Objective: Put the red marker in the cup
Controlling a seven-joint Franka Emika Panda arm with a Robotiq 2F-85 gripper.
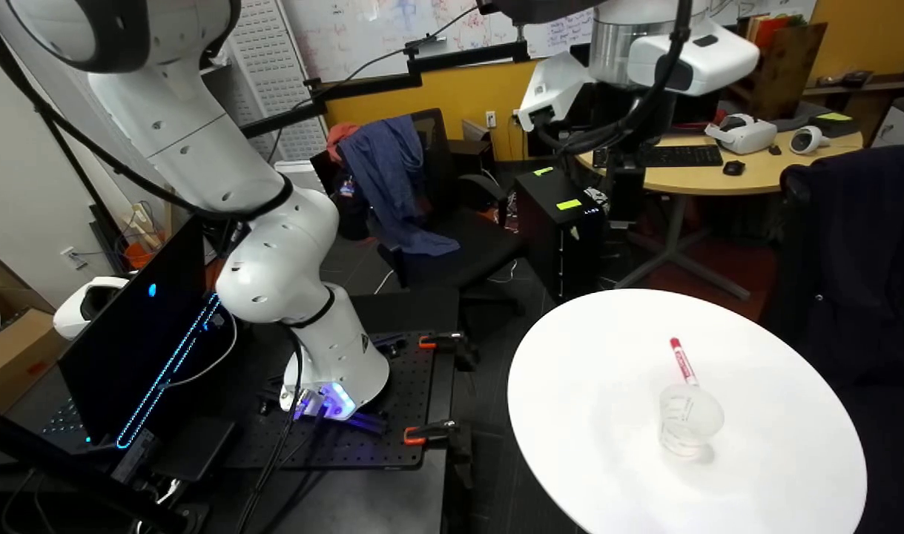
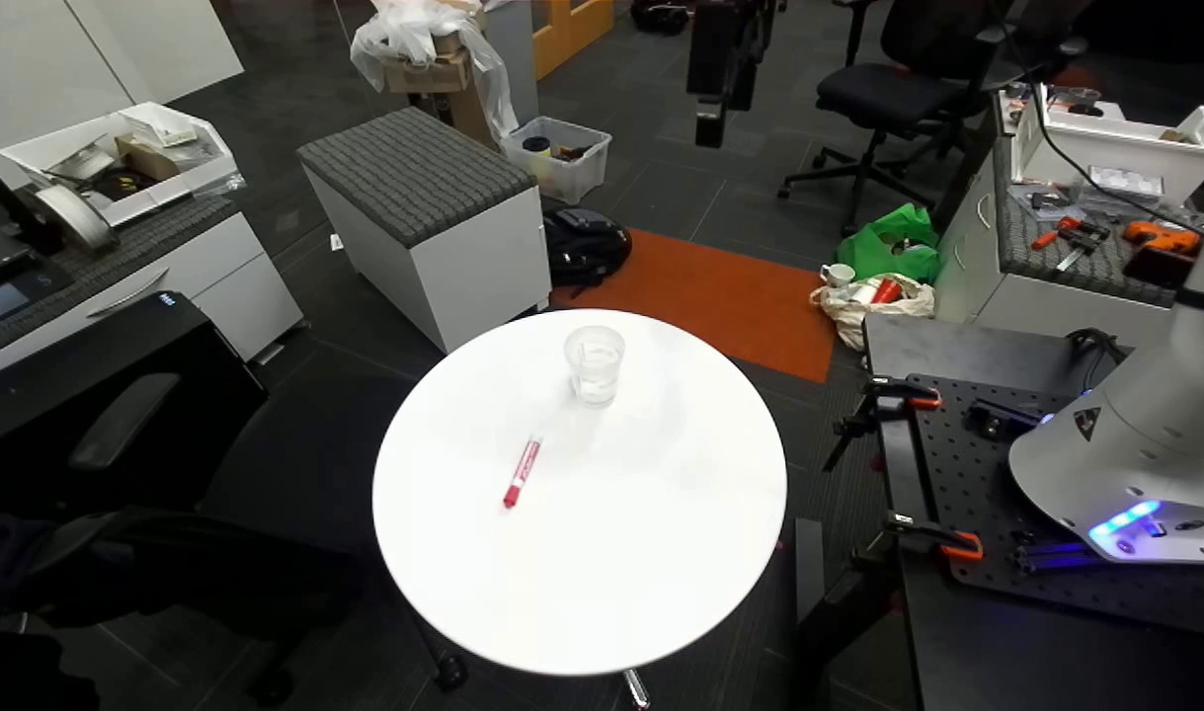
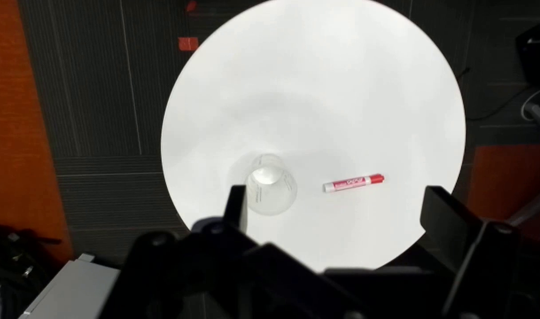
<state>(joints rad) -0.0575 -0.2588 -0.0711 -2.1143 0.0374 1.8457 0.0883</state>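
The red marker lies flat on the round white table, its red cap pointing away from the cup. Upright beside it, with a gap between them, stands the clear cup; no object shows inside. Both exterior views show the marker and the cup. High above the tabletop hangs my gripper, its jaws wide apart and nothing between them. In the wrist view the marker appears between the fingers, well below them, while the left finger slightly overlaps the cup's edge. The gripper also shows at the top of an exterior view.
The round white table stands apart from the black robot bench, where orange-tipped clamps stick out at the edge. A dark chair is close to the table. A grey-topped cabinet stands behind it in an exterior view.
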